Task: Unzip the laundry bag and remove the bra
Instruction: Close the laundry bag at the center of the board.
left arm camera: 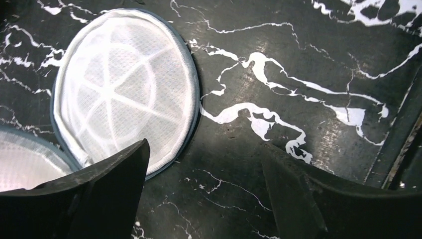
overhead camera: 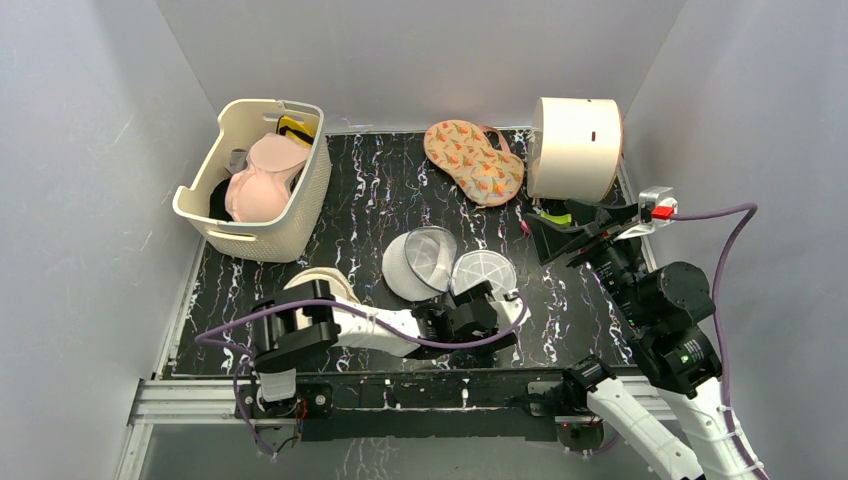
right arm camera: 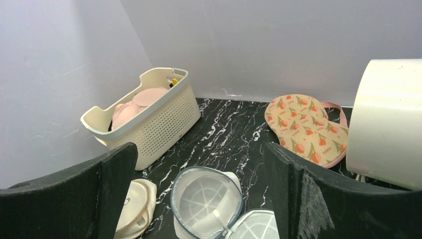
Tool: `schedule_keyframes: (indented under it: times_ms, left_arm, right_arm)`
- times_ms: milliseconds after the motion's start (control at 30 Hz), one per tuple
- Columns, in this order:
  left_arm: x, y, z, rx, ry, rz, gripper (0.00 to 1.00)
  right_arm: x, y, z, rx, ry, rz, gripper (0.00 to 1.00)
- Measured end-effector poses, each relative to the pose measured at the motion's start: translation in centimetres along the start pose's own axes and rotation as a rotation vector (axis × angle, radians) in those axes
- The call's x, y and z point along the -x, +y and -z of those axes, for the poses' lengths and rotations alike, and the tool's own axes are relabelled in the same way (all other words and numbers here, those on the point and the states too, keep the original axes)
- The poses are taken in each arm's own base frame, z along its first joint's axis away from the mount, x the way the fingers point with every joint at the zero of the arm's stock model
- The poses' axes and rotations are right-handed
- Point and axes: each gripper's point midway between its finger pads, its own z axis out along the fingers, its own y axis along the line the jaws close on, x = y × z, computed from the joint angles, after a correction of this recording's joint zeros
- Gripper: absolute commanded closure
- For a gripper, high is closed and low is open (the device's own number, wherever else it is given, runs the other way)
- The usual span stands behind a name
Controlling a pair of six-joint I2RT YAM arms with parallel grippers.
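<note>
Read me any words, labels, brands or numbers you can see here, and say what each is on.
None can be read in any view.
The patterned pad carries only an orange print, no letters.
The basket, white drum, laundry bag and beige pouch show nothing legible.
</note>
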Motion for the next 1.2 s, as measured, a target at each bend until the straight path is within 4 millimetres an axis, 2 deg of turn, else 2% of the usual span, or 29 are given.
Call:
schedule_keyframes:
  times_ms: [100, 267, 433, 567, 733, 833, 1033, 1133, 1200]
  left_arm:
    - [-0.6, -0.1, -1.0, -0.015, 0.017, -0.035, 0.24]
    - [0.4, -0.2, -2.6, -0.030, 0.008, -0.025, 0.27]
    - [1.6, 0.1, -4.3, -0.023, 0.011, 0.045, 0.33]
    - [1.4, 0.0, -6.1, -0.013, 0.058, 0.116, 0.39]
    - [1.6, -0.2, -7.1, -0.007, 0.083, 0.190, 0.44]
    - [1.7, -0.3, -7.4, 0.000, 0.094, 0.223, 0.56]
    - [1.5, -0.6, -7.4, 0.002, 0.134, 0.285, 0.72]
    - [1.3, -0.5, -7.4, 0.003, 0.153, 0.327, 0.91]
    - [1.1, -0.2, -7.4, 0.007, 0.163, 0.347, 0.96]
  right_arm:
    - [-0.3, -0.3, 0.1, -0.014, 0.011, 0.000, 0.02]
    - [0.0, -0.3, 0.5, -0.020, -0.001, 0.000, 0.02]
    - [0.0, -0.4, 0.6, -0.024, -0.001, 0.001, 0.02]
    - [0.0, -0.4, 0.6, -0.025, 0.001, 0.001, 0.02]
    - [-0.3, -0.5, 0.6, -0.028, 0.013, 0.001, 0.02]
    - [-0.4, -0.6, 0.6, -0.029, 0.014, 0.001, 0.02]
    - [-0.4, -0.6, 0.6, -0.029, 0.015, 0.000, 0.02]
    - [-0.4, -0.6, 0.6, -0.030, 0.015, 0.000, 0.02]
    - [-0.4, -0.5, 0.6, -0.030, 0.015, -0.002, 0.02]
